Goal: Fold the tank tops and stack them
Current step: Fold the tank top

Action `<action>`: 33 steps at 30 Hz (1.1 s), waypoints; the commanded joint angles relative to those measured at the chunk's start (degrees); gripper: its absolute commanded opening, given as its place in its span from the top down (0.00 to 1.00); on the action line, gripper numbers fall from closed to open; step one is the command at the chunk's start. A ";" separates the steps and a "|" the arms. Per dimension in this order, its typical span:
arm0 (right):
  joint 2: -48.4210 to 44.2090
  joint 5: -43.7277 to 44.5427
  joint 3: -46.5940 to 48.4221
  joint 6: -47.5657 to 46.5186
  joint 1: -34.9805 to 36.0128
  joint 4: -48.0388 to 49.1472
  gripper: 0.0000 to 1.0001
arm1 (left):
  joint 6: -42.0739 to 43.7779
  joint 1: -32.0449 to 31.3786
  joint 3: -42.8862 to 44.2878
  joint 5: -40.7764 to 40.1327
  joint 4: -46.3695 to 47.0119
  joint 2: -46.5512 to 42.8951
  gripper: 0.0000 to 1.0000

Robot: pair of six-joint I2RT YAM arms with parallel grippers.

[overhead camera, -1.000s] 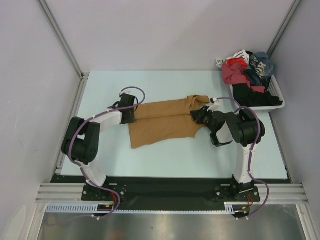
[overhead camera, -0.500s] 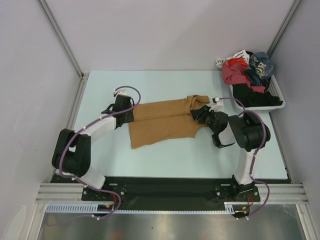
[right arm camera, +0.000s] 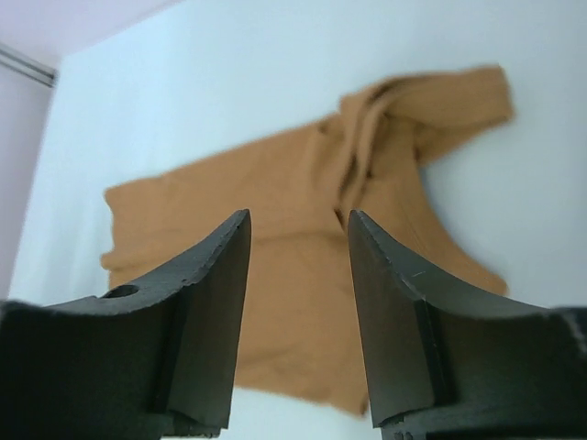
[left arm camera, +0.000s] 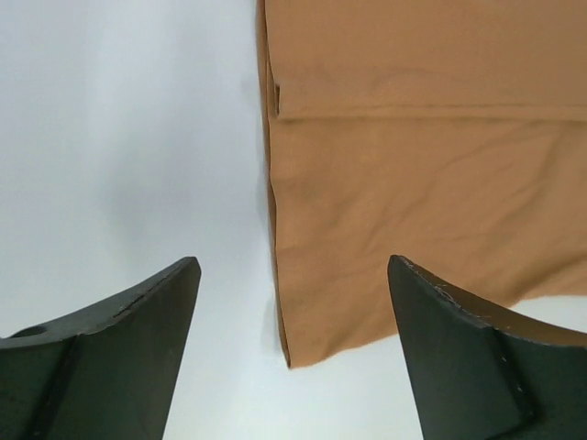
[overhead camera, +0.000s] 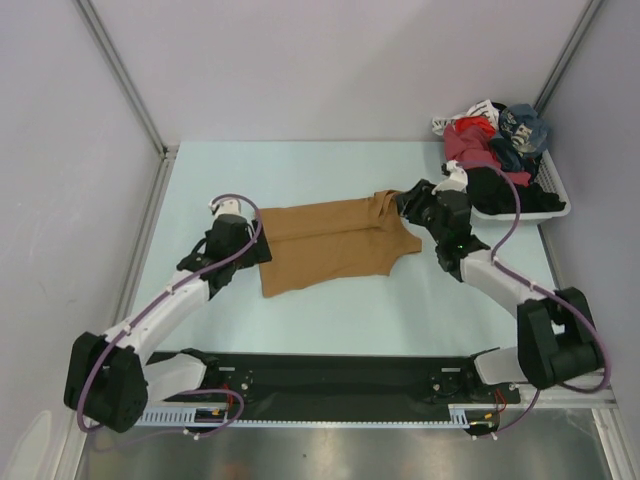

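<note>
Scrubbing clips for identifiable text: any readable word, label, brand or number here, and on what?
None readable.
The tan tank top shows no print or tag text in any view.
The dark blue garment in the basket has pale marks, too small and blurred to read.

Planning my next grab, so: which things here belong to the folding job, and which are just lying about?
Job: tan tank top, flat, centre.
Lying about: white basket, far right; its mixed clothes heap, though more tank tops may hide there.
</note>
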 commanded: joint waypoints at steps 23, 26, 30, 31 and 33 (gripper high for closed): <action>8.91 6.67 -1.81 9.72 -4.60 -19.08 0.41 | -6.97 -0.06 -13.90 9.05 2.56 -9.24 0.13; 9.53 9.04 -1.28 8.85 -4.68 -19.17 0.50 | -6.97 -0.06 -13.99 8.62 2.82 -9.24 0.13; 9.09 12.82 0.21 6.30 -6.09 -22.50 1.00 | -6.70 -0.06 -14.16 8.52 3.43 -8.63 0.13; 8.48 13.44 0.39 6.03 -6.96 -23.12 1.00 | -6.62 -0.15 -14.25 8.52 3.78 -8.45 0.13; 7.60 15.63 0.13 5.94 -7.41 -23.82 1.00 | -6.62 -0.15 -14.34 8.70 4.14 -8.01 0.13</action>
